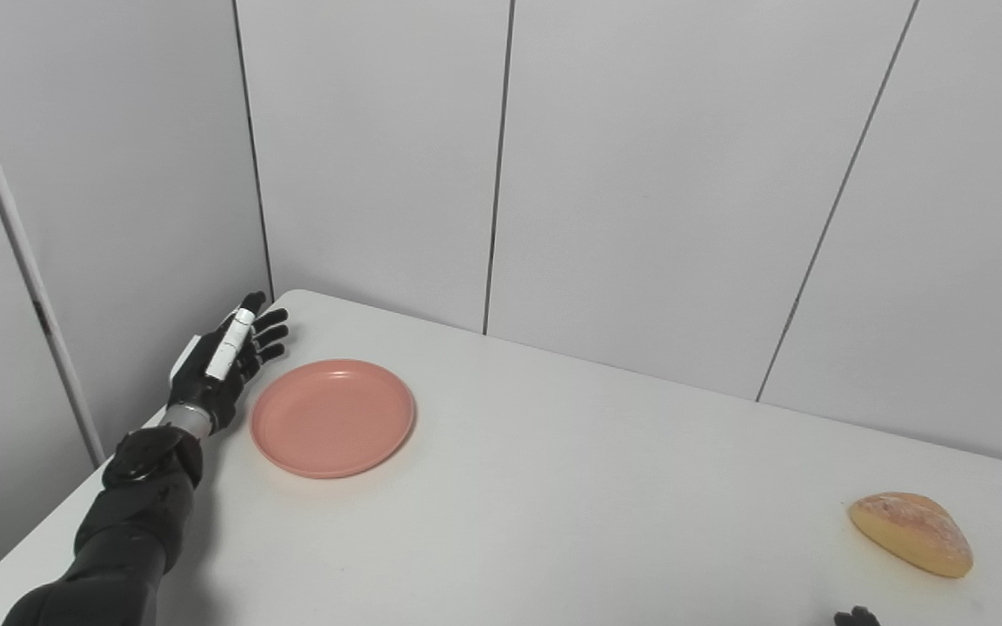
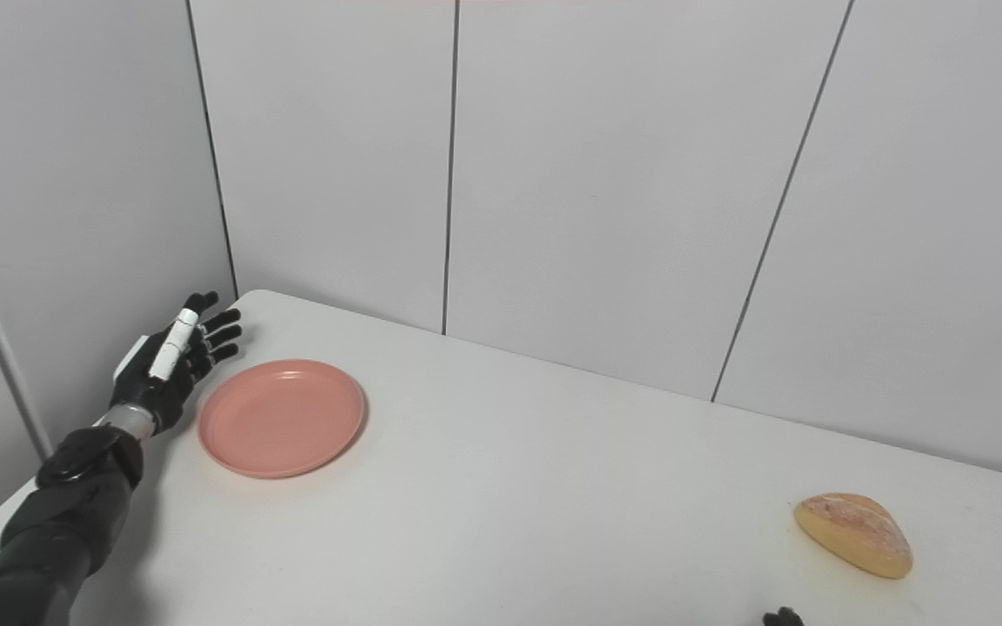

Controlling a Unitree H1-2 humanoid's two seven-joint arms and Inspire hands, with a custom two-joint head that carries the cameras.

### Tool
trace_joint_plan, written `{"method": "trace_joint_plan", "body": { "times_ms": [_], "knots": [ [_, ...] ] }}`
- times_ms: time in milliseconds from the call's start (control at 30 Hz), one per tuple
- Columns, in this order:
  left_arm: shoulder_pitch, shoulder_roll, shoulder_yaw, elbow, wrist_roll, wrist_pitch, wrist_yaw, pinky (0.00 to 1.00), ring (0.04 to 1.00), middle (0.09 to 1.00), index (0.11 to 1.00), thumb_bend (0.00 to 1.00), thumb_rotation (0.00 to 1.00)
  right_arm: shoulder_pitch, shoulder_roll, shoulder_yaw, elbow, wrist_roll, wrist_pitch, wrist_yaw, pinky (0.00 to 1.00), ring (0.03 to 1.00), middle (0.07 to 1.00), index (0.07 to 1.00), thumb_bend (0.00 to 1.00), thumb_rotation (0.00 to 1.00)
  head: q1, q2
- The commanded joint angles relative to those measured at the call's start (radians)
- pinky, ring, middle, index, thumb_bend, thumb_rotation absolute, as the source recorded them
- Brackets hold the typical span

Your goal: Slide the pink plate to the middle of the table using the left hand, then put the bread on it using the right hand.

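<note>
A pink plate point(image 1: 332, 417) lies empty on the white table point(image 1: 553, 487) near its far left corner. My left hand point(image 1: 227, 363) is open with fingers stretched out, just left of the plate's rim, close to it. I cannot tell whether it touches. A golden bread roll point(image 1: 911, 532) lies at the table's right side. Only the fingertips of my right hand point(image 1: 855, 616) show at the bottom edge, in front of the bread and apart from it.
White wall panels point(image 1: 640, 174) stand close behind the table and along its left side. The table's left edge runs under my left forearm point(image 1: 131, 513).
</note>
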Motion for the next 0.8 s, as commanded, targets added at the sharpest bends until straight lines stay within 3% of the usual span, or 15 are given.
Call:
{"method": "trace_joint_plan", "body": {
  "times_ms": [0,133,333,767],
  "knots": [
    [-0.038,0.01,-0.002,-0.016,-0.009,-0.034,-0.017,0.87,0.878,0.869,0.931,0.9,0.72,-0.006,-0.043,-0.039,0.06,-0.009,0.056,-0.022,1.0,0.969,0.991,0.999,0.88,1.0,-0.001,0.002],
    [-0.041,-0.001,-0.022,0.024,0.015,-0.06,-0.015,0.88,0.869,0.862,0.927,0.94,0.75,-0.008,-0.044,-0.036,0.06,-0.015,0.049,-0.02,1.0,0.967,0.996,1.0,0.88,1.0,-0.004,0.003],
    [-0.042,-0.018,-0.048,0.077,0.025,-0.093,0.007,0.84,0.874,0.878,0.924,0.91,0.79,-0.004,-0.043,-0.035,0.054,-0.014,0.05,-0.019,1.0,0.962,0.998,1.0,0.89,1.0,-0.008,0.005],
    [-0.035,-0.026,-0.071,0.126,0.02,-0.12,-0.041,0.87,0.871,0.881,0.922,0.93,0.81,-0.006,-0.039,-0.035,0.055,-0.016,0.055,-0.023,1.0,0.956,0.996,1.0,0.85,1.0,-0.01,0.007]
  ]
}}
